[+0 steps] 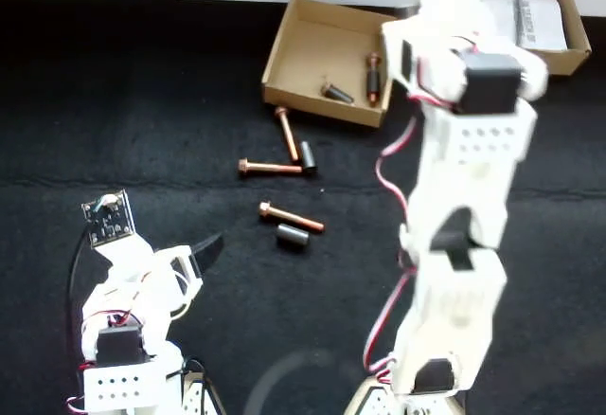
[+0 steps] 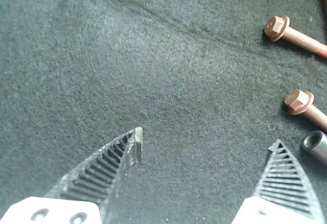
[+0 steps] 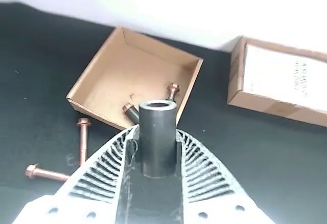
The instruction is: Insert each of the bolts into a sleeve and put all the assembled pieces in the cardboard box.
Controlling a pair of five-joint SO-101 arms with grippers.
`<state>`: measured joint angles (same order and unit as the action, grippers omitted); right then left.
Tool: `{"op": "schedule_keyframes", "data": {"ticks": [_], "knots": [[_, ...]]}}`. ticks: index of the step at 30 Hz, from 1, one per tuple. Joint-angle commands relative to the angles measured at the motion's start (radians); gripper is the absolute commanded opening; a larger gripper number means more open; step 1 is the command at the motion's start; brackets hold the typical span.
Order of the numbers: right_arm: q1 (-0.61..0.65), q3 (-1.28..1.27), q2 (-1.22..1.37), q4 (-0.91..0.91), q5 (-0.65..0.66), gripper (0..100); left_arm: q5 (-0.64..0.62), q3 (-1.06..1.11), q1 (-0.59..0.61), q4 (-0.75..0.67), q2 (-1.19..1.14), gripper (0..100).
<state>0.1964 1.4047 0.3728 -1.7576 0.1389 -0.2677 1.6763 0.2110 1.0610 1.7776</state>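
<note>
My right gripper is shut on a dark sleeve, held upright high above the mat, with the cardboard box beyond it. The box holds two assembled pieces. Three copper bolts lie on the black mat in front of the box. Two loose sleeves rest next to them. My left gripper stands open just above the mat, near a sleeve and two bolts, holding nothing. It sits low at the near left.
A second cardboard box with a white sheet in it stands at the back right. The raised right arm covers much of the right side of the mat. A fold crosses the black cloth.
</note>
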Motion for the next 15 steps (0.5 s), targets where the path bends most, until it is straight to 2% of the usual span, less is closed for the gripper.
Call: {"op": "schedule_keyframes", "data": {"ticks": [1, 10, 15], "knots": [[-0.013, -0.211, -0.309, -0.007, 0.005, 0.7, 0.002, 0.019, 0.013, -0.021, 0.024, 37], [-0.016, -0.7, -0.808, -0.005, 0.005, 0.7, 0.003, 0.019, 0.008, -0.014, 0.024, 37], [-0.162, -0.96, -1.063, -0.005, 0.009, 0.7, -0.002, 0.019, 0.007, 0.0, 0.022, 37]]}}
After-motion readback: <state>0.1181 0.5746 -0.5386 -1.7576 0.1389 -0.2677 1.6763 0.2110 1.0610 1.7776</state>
